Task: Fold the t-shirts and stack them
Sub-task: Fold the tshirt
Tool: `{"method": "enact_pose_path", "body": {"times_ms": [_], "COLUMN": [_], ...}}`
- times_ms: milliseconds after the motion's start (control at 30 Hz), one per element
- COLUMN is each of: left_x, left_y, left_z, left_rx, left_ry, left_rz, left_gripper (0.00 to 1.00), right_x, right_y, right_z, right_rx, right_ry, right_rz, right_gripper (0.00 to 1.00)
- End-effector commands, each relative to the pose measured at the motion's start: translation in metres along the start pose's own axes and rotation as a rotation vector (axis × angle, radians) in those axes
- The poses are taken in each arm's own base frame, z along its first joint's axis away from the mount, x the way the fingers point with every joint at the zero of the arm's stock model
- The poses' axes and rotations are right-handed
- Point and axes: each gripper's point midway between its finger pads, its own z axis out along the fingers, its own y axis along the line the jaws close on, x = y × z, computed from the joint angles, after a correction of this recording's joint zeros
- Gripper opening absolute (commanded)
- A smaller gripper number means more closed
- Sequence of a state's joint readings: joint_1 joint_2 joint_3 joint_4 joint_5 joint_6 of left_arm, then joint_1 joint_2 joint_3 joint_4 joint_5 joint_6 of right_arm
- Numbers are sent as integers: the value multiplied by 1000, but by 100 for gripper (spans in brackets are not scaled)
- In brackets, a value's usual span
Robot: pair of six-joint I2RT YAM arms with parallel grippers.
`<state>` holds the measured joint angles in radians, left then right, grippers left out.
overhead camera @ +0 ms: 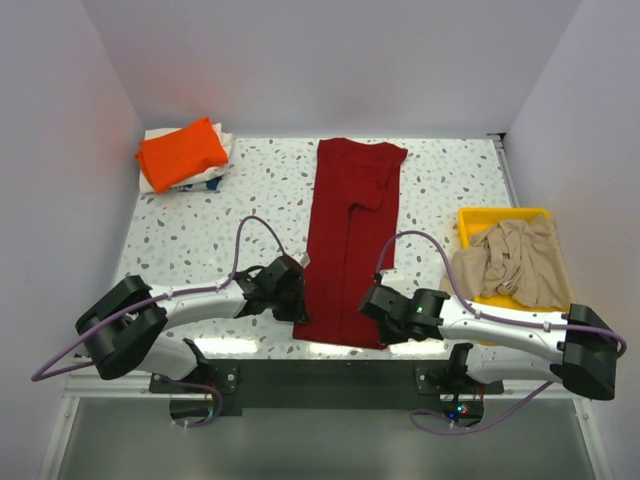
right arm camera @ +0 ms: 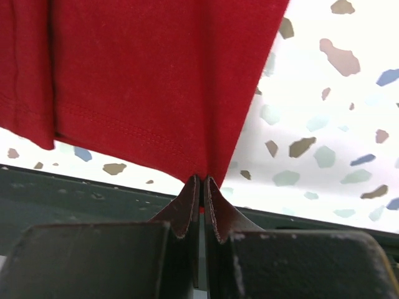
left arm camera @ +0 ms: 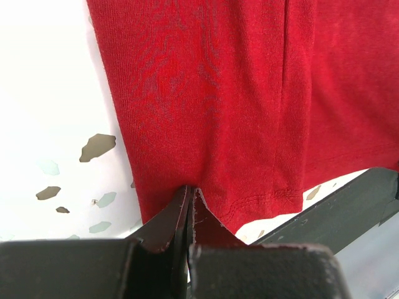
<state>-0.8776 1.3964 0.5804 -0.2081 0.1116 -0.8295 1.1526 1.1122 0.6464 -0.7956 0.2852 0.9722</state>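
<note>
A dark red t-shirt (overhead camera: 350, 240) lies folded lengthwise into a long strip down the middle of the table, its hem at the near edge. My left gripper (overhead camera: 298, 296) is shut on the hem's near left corner; in the left wrist view the dark red t-shirt (left arm camera: 237, 99) runs into the closed left gripper (left arm camera: 191, 192). My right gripper (overhead camera: 372, 303) is shut on the near right corner; in the right wrist view the red t-shirt (right arm camera: 149, 81) ends in the pinched right gripper (right arm camera: 202, 179). A folded bright orange t-shirt (overhead camera: 182, 152) rests on a whitish one (overhead camera: 222, 140) at the far left. A beige-tan t-shirt (overhead camera: 512, 262) lies crumpled in the tray.
A yellow plastic tray (overhead camera: 500, 214) stands at the right side of the speckled table (overhead camera: 200, 230). White walls close in the left, back and right. The dark table rail (right arm camera: 75, 187) runs just under the shirt's hem.
</note>
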Motion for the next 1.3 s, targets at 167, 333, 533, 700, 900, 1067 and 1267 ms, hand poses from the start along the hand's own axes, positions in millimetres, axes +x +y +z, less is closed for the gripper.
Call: {"method": "enact_pose_path", "body": {"times_ms": [167,333,533,700,900,1067,1267], "left_x": [24,25,23,11,-21,-39,-25], "left_y": [40,39,35,19,-21,-21,0], "left_z": [-1,-1,-2,-11,-40,-59,-52], "left_rx": [-157,-154,-136,-74,48,9,-57], "left_ry": [62,64,58,21,-83,-162,-134], "left_rz": [-10,-10,-8,23,68,59,14], "left_gripper": [0,0,0,0,20,30,56], "right_x": [6,13,20,7,-35,-44,-37], "right_y": [-19,-13,8,0,-22,-30,-24], "right_z": [-7,0,9,-4,-33,-12,3], "right_rx": [67,40,-35,0,64,-50,-206], "right_ry": [4,25,43,-3,-132,-40,66], "right_rz": [-11,-15,-47,-37,39,189,338], "right_gripper": [0,0,9,35,62,56,54]}}
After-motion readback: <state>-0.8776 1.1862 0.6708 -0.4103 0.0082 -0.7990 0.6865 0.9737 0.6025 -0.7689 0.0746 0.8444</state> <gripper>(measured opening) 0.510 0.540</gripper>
